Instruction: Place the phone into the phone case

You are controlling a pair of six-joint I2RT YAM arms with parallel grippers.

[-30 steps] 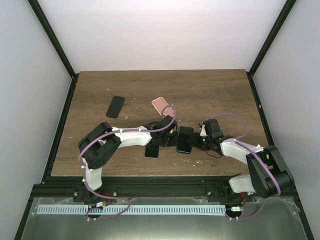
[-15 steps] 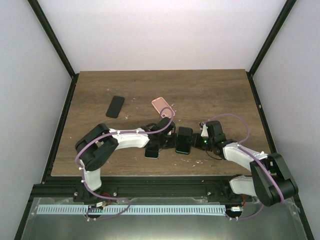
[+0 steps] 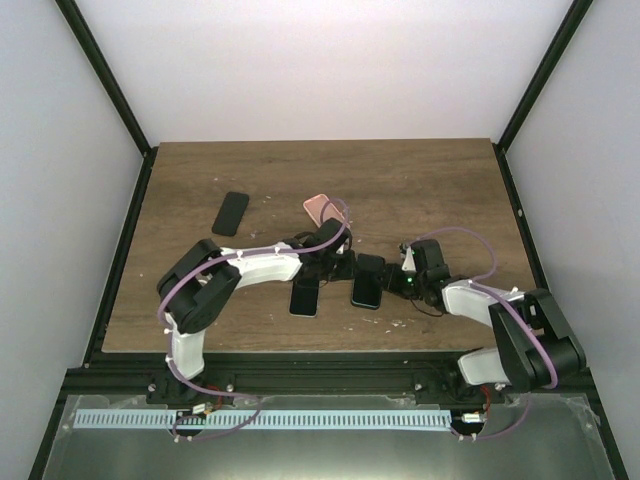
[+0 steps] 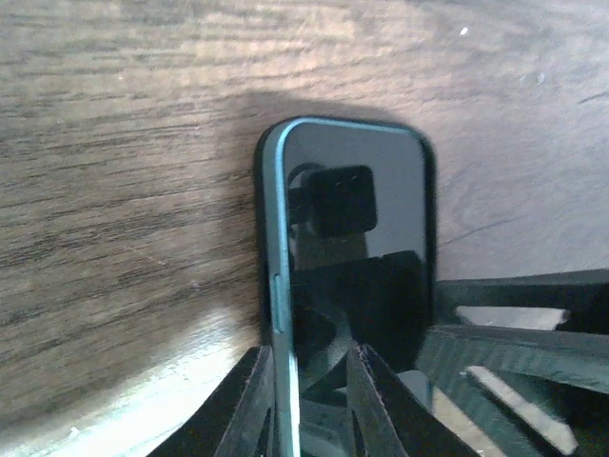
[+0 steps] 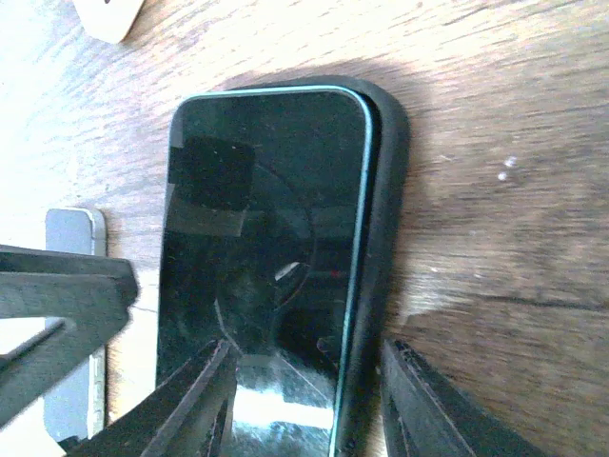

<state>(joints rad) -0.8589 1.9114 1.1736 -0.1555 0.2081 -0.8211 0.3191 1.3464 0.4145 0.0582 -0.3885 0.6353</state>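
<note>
The phone (image 3: 367, 282), with a glossy black screen and a teal edge, lies flat on the table inside the black phone case (image 5: 388, 181). The case's rim shows along the phone's right side and top end in the right wrist view. My left gripper (image 3: 340, 268) is at its left side. Its fingers (image 4: 249, 405) stand slightly apart astride the phone's (image 4: 357, 209) teal left edge, open. My right gripper (image 3: 392, 283) is at the right side, open. One finger is over the screen (image 5: 266, 209) and the other (image 5: 423, 405) is just outside the case's rim.
A second dark phone (image 3: 304, 297) lies just left of the cased one, near the front edge. A pink case (image 3: 320, 209) lies behind the left gripper. A black phone or case (image 3: 231, 213) lies at the back left.
Both grippers have opened a little wider. The left gripper has drawn back slightly toward the far side, uncovering more of the second phone.
</note>
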